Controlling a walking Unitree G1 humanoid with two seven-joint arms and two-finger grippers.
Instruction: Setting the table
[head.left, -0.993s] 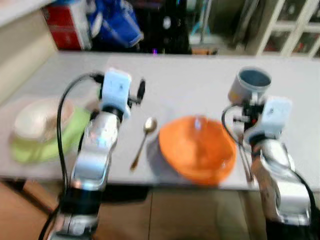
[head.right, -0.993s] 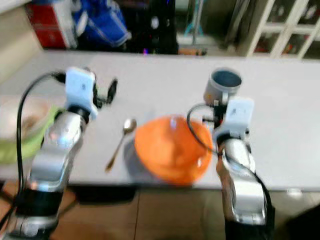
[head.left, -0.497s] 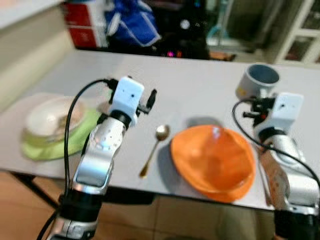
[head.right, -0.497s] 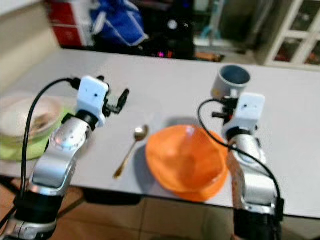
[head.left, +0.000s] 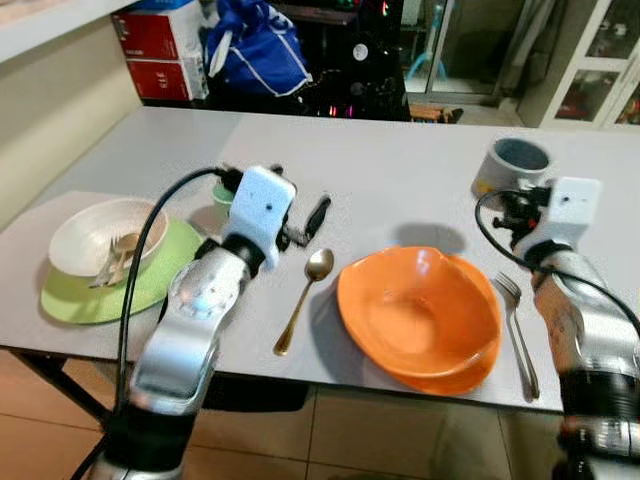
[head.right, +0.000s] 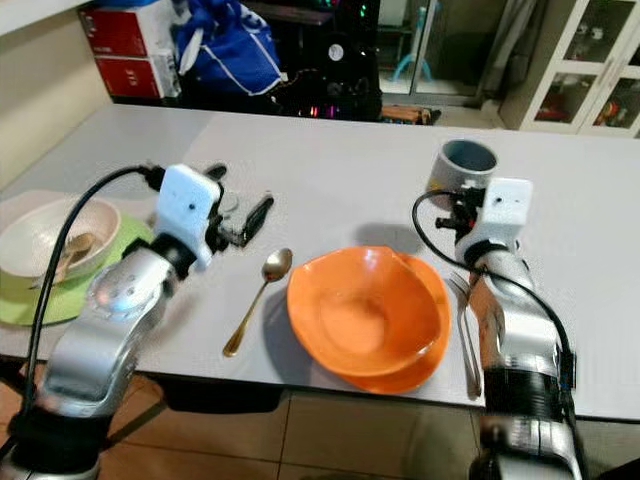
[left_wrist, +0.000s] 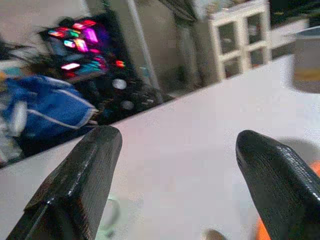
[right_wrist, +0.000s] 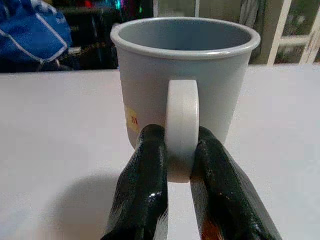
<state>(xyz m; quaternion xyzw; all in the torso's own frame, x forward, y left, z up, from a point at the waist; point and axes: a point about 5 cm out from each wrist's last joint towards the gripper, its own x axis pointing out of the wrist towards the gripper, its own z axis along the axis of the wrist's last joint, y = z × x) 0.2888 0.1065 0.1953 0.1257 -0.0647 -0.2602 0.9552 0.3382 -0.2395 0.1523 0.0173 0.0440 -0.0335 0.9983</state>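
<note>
An orange bowl (head.left: 420, 315) sits on an orange plate (head.left: 470, 375) near the table's front edge. A gold spoon (head.left: 305, 295) lies to its left and a fork (head.left: 517, 328) to its right. Behind the fork a grey mug (head.left: 512, 163) is held above the table. My right gripper (right_wrist: 181, 137) is shut on the mug's handle (right_wrist: 182, 120), one finger on each side. My left gripper (head.left: 297, 195) hovers open and empty above the table behind the spoon, its fingers (left_wrist: 75, 185) wide apart.
A green plate (head.left: 90, 298) holding a white bowl (head.left: 100, 235) with cutlery in it lies at the front left. A small pale green object (head.left: 222, 195) sits partly hidden behind my left wrist. Red boxes (head.left: 160, 50) and a blue bag (head.left: 250, 50) stand beyond the table's far edge.
The camera has shifted and the picture has sharpened. My right arm has swung aside, uncovering the fork. My left gripper has moved a little right, toward the spoon's bowl.
</note>
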